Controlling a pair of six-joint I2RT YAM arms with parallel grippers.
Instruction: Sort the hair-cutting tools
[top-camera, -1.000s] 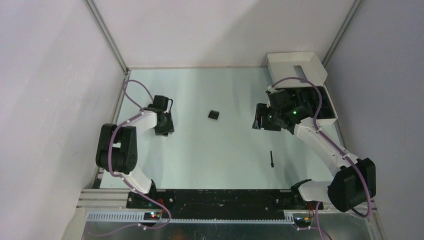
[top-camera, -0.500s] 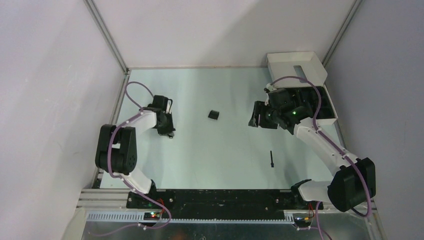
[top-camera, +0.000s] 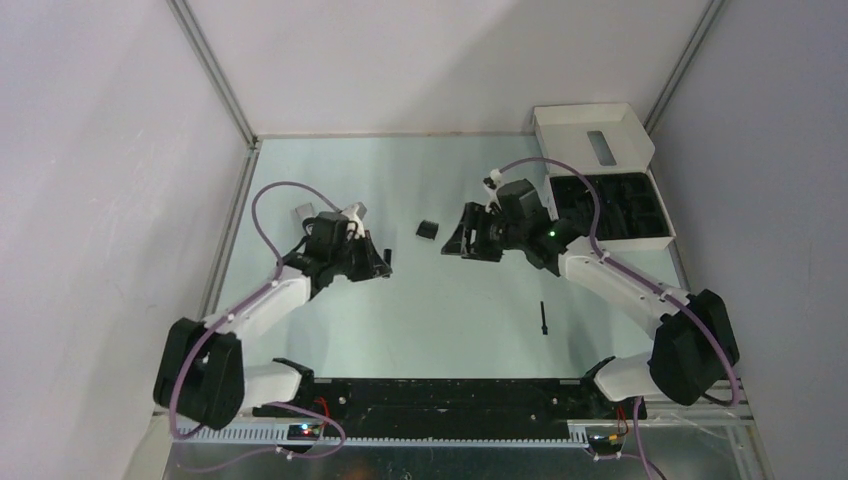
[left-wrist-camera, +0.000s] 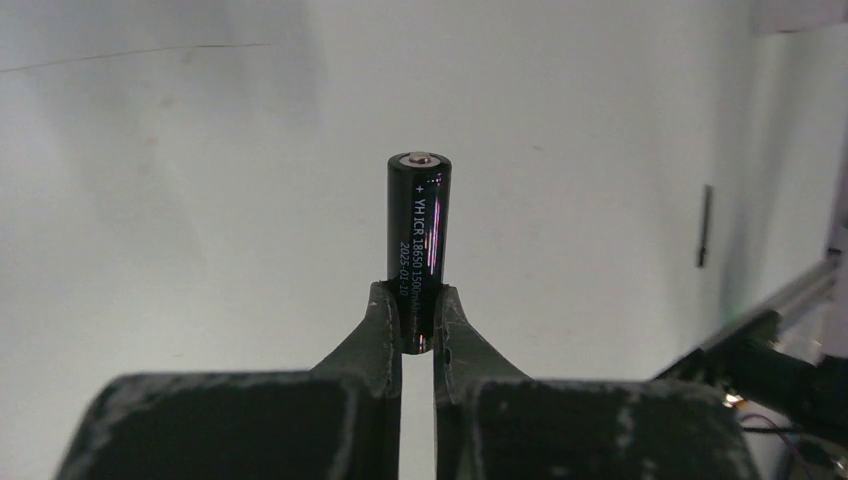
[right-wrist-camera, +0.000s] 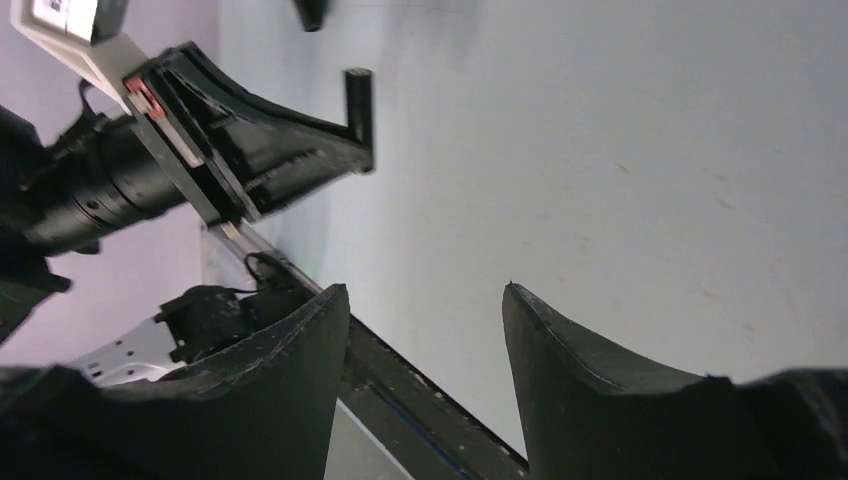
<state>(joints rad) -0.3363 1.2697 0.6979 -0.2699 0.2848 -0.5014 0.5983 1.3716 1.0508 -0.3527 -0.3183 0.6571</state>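
My left gripper (left-wrist-camera: 418, 310) is shut on the lower end of a black cylindrical battery (left-wrist-camera: 418, 225) with white print, held above the table. It shows in the top view (top-camera: 384, 257) left of centre and in the right wrist view (right-wrist-camera: 358, 105). My right gripper (top-camera: 460, 242) is open and empty (right-wrist-camera: 425, 290), facing the left gripper across a gap. A small black blocky piece (top-camera: 427, 230) lies on the table between the two grippers. A thin black stick brush (top-camera: 543, 318) lies nearer the front and shows in the left wrist view (left-wrist-camera: 706, 225). I cannot make out the hair clipper.
A white box with a black tray (top-camera: 610, 205) stands at the back right, its white lid (top-camera: 592, 135) behind it. Dark items in the tray cannot be told apart. The metal frame edge (top-camera: 400, 390) runs along the table's front.
My left gripper has swung from the table's left edge toward the middle. My right gripper has moved left, away from the box, toward the centre.
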